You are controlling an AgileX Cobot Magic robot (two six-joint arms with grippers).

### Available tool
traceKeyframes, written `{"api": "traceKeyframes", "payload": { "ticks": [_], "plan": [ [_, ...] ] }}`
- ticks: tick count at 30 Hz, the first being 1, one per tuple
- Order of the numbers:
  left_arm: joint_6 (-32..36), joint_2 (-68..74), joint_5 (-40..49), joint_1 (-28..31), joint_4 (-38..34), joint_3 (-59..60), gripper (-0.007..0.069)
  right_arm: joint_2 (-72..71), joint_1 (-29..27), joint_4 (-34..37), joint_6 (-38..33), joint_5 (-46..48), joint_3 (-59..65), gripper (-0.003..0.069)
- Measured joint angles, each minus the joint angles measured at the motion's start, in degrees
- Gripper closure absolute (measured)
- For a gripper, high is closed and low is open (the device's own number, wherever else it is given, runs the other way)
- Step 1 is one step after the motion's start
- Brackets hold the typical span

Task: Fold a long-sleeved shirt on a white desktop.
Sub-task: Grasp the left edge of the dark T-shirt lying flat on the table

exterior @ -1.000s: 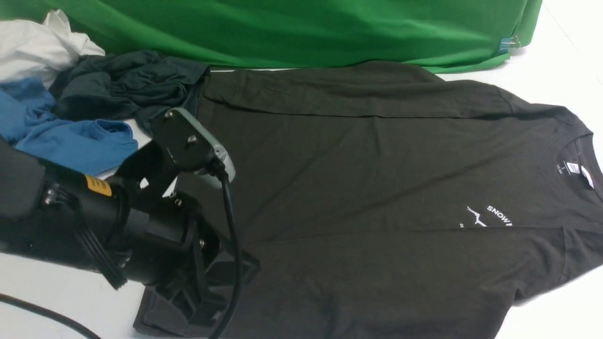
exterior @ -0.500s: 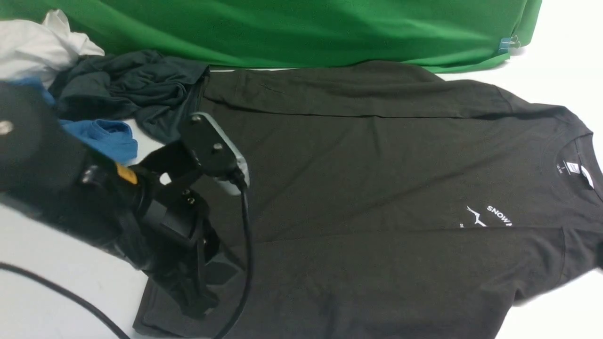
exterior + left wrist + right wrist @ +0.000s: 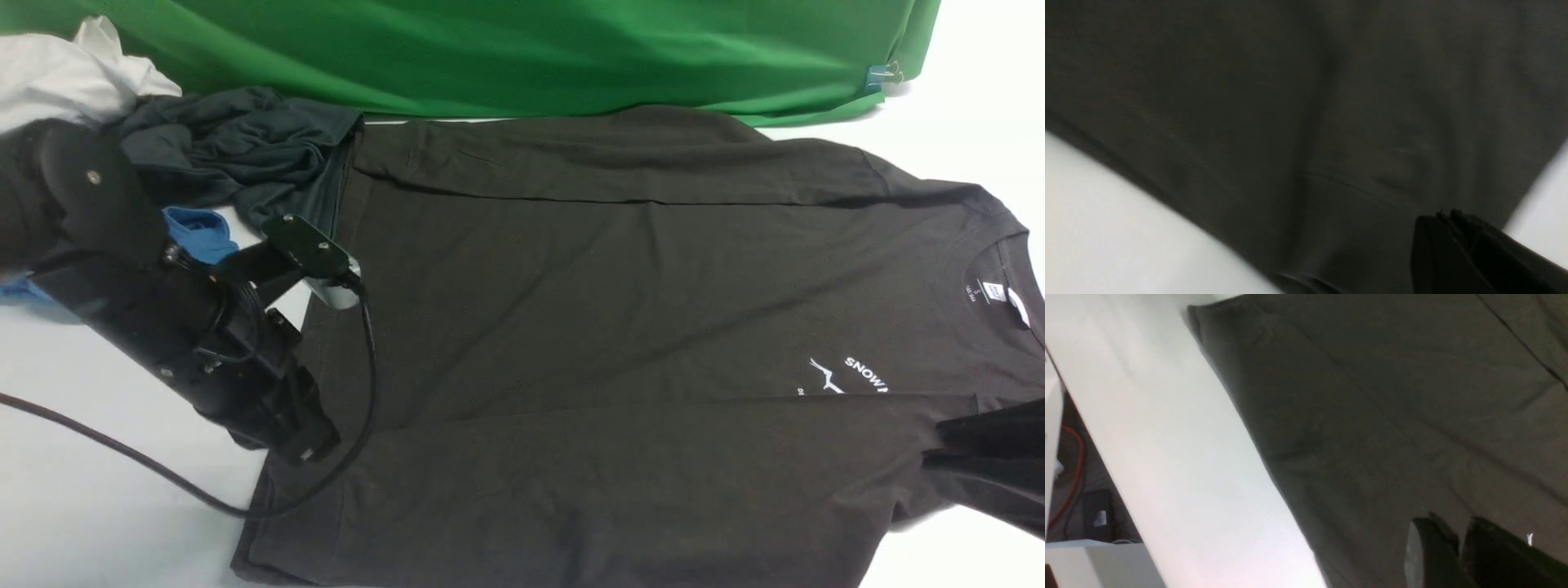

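Observation:
The long-sleeved shirt (image 3: 620, 310) lies flat on the white desktop (image 3: 98, 506), both sleeves folded across its body. Its white "SNOW" print (image 3: 849, 376) and neck label (image 3: 992, 291) are at the right. My left gripper (image 3: 306, 445) hovers at the hem's left edge; the left wrist view shows this gripper (image 3: 1447, 214) shut over dark cloth (image 3: 1290, 102), holding nothing. My right gripper (image 3: 931, 445) reaches in from the right edge above the near sleeve. In the right wrist view that gripper (image 3: 1453, 524) has its fingers almost touching, with nothing between them.
A dark teal-black garment (image 3: 237, 147), a blue garment (image 3: 200, 233) and a white cloth (image 3: 65, 77) are piled at the back left. The green backdrop (image 3: 522, 49) runs along the back. A black cable (image 3: 122, 457) trails over the table. The table's near edge (image 3: 1106, 428) shows in the right wrist view.
My left arm has moved down and across to the shirt's near left edge. The right gripper has come into view at the right edge.

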Motion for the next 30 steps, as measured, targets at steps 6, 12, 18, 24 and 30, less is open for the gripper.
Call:
{"api": "traceKeyframes", "payload": {
  "ticks": [6, 12, 18, 24, 30],
  "plan": [
    [5.36, 4.89, -4.88, 0.11, 0.4, -0.03, 0.0356, 0.0, 0.0, -0.2, -0.66, 0.11, 0.0, 0.0497],
    [10.96, 8.85, -6.48, 0.11, 0.01, -0.03, 0.0235, 0.0, 0.0, -0.2, -0.7, 0.11, 0.0, 0.0487],
    [12.99, 11.33, -8.23, 0.11, -0.06, -0.13, 0.0316, 0.0, 0.0, -0.2, -0.59, 0.11, 0.0, 0.0476],
    [13.36, 11.37, -8.18, -0.99, 1.2, -0.15, 0.0533, 0.0, 0.0, -0.2, -0.35, 0.11, 0.0, 0.047],
    [13.63, 10.87, -6.5, -4.55, 2.12, -0.29, 0.0586, 0.0, 0.0, -0.2, 0.7, 0.11, 0.0, 0.0469]
  ]
}}
